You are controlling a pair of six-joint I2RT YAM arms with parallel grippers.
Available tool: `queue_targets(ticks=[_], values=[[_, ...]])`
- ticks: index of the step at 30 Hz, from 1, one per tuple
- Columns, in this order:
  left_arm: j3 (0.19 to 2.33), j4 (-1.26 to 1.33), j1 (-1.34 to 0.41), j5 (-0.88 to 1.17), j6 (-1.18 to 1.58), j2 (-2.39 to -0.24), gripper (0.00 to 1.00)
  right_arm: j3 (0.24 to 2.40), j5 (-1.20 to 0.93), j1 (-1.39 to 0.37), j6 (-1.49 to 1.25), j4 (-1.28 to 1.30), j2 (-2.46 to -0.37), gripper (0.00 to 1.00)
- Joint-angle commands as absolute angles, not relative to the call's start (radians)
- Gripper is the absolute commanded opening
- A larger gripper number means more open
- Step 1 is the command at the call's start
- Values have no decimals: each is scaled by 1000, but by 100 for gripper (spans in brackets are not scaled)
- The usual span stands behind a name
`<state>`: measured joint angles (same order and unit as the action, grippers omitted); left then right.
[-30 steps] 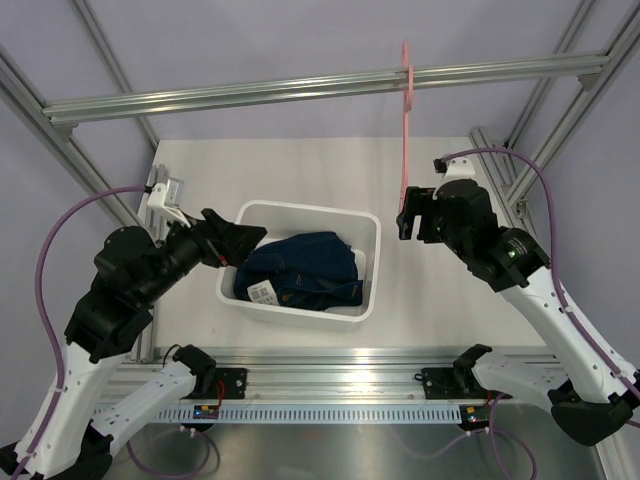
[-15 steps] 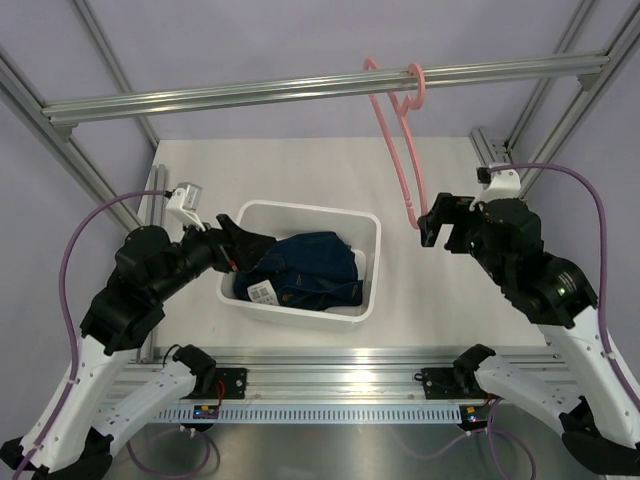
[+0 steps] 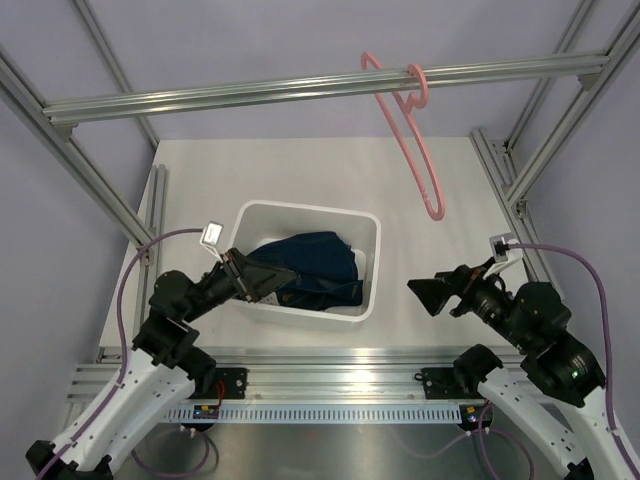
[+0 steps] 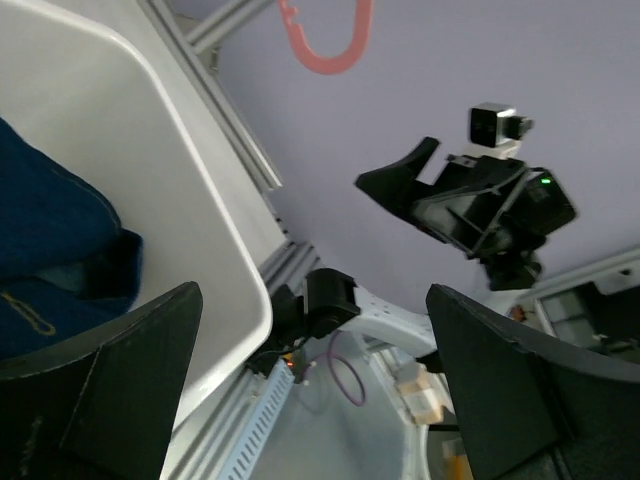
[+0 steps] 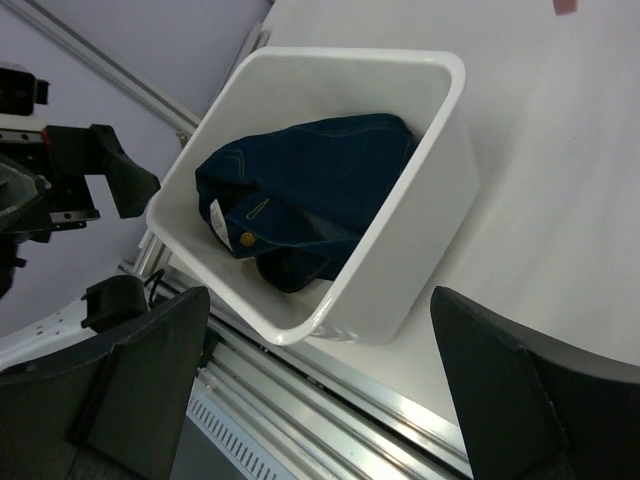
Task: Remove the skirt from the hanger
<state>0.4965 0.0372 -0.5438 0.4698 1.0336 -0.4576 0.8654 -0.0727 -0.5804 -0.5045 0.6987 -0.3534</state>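
The dark navy skirt (image 3: 310, 265) lies crumpled inside the white bin (image 3: 370, 280), off the hanger. It also shows in the right wrist view (image 5: 300, 190) with a white tag and a brass button, and in the left wrist view (image 4: 50, 230). The pink hanger (image 3: 415, 140) hangs bare by its hook from the overhead rail. Its rounded lower end shows in the left wrist view (image 4: 325, 40). My left gripper (image 3: 268, 282) is open and empty above the bin's near left rim. My right gripper (image 3: 430, 293) is open and empty, high over the table to the right of the bin, on the near side of the hanger.
An aluminium frame rail (image 3: 300, 90) crosses overhead, with posts at both sides. The bin (image 5: 430, 200) stands mid-table near the front edge rail (image 5: 400, 400). The right arm (image 4: 480, 200) shows in the left wrist view.
Both arms have pulled back toward the near edge, the left one also down. My right gripper has moved away from the hanger, which has turned and now hangs free on the rail.
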Motion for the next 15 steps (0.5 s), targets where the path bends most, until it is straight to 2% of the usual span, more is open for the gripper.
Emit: queue_targets(ticks=[1,5,15], values=[[393,438,-546,583,1251,-367,99,789,-97,-575,-612,589,-231,99],[259,619,-546,577,1396,-301,99,689,-40,-575,-660,632,-144,100],[9,664,-548,557,1512,-94,99,480,-55,-575,-796,574,44,99]])
